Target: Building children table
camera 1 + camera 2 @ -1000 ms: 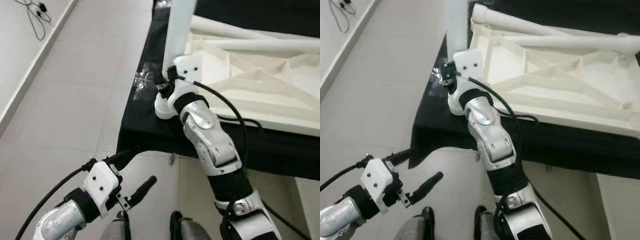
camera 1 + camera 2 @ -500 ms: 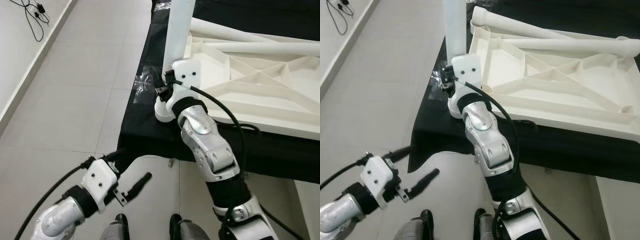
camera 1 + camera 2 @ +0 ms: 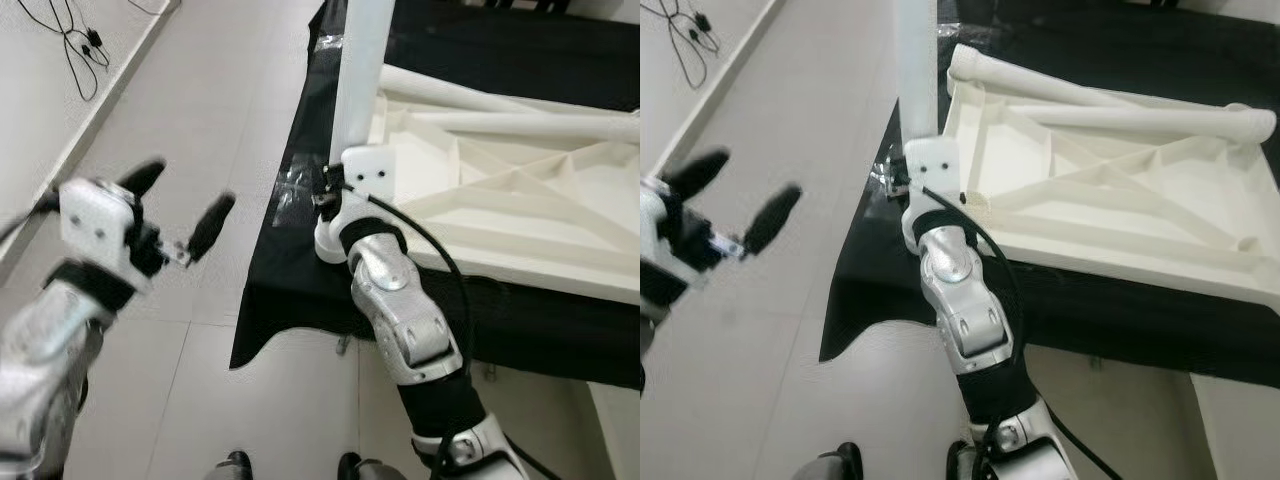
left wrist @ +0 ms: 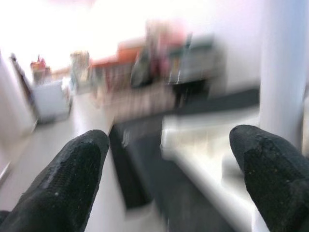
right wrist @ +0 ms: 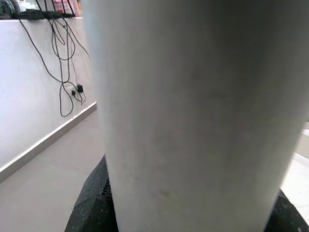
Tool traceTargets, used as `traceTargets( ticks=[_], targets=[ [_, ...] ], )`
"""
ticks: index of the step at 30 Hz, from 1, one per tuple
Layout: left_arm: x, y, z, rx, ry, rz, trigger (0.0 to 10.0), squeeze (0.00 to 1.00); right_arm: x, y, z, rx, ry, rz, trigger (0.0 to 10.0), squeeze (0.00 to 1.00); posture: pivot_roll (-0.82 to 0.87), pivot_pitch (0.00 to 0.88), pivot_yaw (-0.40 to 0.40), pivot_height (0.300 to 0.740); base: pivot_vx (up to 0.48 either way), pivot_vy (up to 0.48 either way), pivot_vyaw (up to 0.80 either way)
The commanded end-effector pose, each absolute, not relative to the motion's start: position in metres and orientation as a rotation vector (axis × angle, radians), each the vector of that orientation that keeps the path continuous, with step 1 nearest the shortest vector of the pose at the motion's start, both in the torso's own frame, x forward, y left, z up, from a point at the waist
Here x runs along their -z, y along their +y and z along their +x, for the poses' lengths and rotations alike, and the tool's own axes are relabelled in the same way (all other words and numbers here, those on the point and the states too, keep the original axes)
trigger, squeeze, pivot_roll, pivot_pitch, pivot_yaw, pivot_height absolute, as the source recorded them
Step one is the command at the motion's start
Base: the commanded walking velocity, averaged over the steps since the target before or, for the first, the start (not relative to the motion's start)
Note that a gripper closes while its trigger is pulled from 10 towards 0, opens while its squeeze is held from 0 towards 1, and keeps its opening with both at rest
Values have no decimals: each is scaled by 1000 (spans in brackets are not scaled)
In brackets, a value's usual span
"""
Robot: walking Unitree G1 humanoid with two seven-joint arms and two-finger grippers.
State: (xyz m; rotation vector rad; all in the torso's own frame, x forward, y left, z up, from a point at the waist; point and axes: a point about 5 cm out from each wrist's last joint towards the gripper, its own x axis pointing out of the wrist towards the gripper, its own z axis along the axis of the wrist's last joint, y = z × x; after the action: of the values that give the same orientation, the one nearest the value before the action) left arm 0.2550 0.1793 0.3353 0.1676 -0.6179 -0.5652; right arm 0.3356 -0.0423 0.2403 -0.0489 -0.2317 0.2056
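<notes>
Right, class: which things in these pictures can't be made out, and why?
- Leg's top: cut off by the head views' edge.
- Leg's foot in the tabletop: hidden behind the right gripper.
- Shelf items: too blurred, left wrist view.
- Left gripper: motion-blurred.

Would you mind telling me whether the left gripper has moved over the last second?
Yes. The left gripper rose from beside the robot's feet to level with the black cloth's edge.

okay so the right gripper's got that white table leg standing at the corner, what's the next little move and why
Probably bring the open left gripper across to the upright table leg. The right gripper grips it low at the upturned tabletop corner, while the left hangs over the floor.
</notes>
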Motion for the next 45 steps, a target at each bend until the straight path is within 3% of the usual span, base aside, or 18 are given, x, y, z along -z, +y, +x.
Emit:
traceTargets(
  ticks=[1, 6, 9, 10, 11, 12, 15, 16, 18, 19, 27, 35, 38, 40, 45],
  targets=[
    [-348, 171, 256, 716, -610, 110, 10000, 0, -163, -54, 339, -165, 116, -88, 10000, 0, 71, 251, -12, 740, 0, 0, 0],
    [-387, 151, 263, 993, -614, 0, 10000, 0, -164, -54, 338, -146, 105, -74, 10000, 0, 67, 243, 6, 740, 0, 0, 0],
    [-387, 151, 263, 993, -614, 0, 10000, 0, -164, -54, 338, -146, 105, -74, 10000, 0, 67, 243, 6, 740, 0, 0, 0],
    [-394, 145, 268, 1067, -583, -32, 10000, 0, -165, -52, 337, -145, 101, -66, 10000, 0, 67, 243, 12, 740, 0, 0, 0],
    [-398, 141, 273, 1136, -540, -58, 10000, 996, -165, -51, 337, -146, 96, -58, 10000, 0, 64, 241, 18, 740, 0, 0, 0],
    [-401, 137, 280, 1179, -495, -55, 10000, 1000, -166, -49, 336, -150, 92, -51, 10000, 0, 61, 241, 30, 740, 0, 0, 0],
    [-404, 134, 291, 1187, -449, -52, 10000, 1000, -166, -48, 336, -153, 87, -44, 10000, 0, 61, 242, 34, 740, 0, 0, 0],
    [-405, 132, 305, 1154, -400, -34, 10000, 188, -167, -47, 335, -154, 84, -38, 10000, 0, 60, 243, 37, 740, 0, 0, 0],
    [-405, 132, 305, 1154, -400, -34, 10000, 188, -167, -47, 335, -154, 84, -38, 10000, 0, 60, 243, 37, 740, 0, 0, 0],
    [-406, 132, 319, 1124, -355, -42, 10000, 0, -167, -47, 335, -157, 81, -33, 10000, 0, 60, 244, 37, 740, 0, 0, 0],
    [-392, 116, 355, 1105, -241, 8, 10000, 0, -176, -47, 337, -167, 52, -27, 10000, 0, 49, 253, 45, 740, 0, 0, 0],
    [-390, 96, 358, 1170, -234, 53, 10000, 0, -179, -46, 336, -171, 44, -23, 10000, 0, 49, 255, 50, 740, 0, 0, 0],
    [-394, 83, 341, 1376, -249, 91, 10000, 0, -180, -44, 336, -175, 41, -22, 10000, 0, 42, 257, 55, 740, 0, 0, 0],
    [-394, 83, 341, 1376, -249, 91, 10000, 0, -180, -44, 336, -175, 41, -22, 10000, 0, 42, 257, 55, 740, 0, 0, 0],
    [-401, 87, 323, 1560, -259, 122, 10000, 0, -180, -45, 337, -178, 41, -25, 10000, 0, 48, 259, 51, 740, 0, 0, 0]
  ],
)
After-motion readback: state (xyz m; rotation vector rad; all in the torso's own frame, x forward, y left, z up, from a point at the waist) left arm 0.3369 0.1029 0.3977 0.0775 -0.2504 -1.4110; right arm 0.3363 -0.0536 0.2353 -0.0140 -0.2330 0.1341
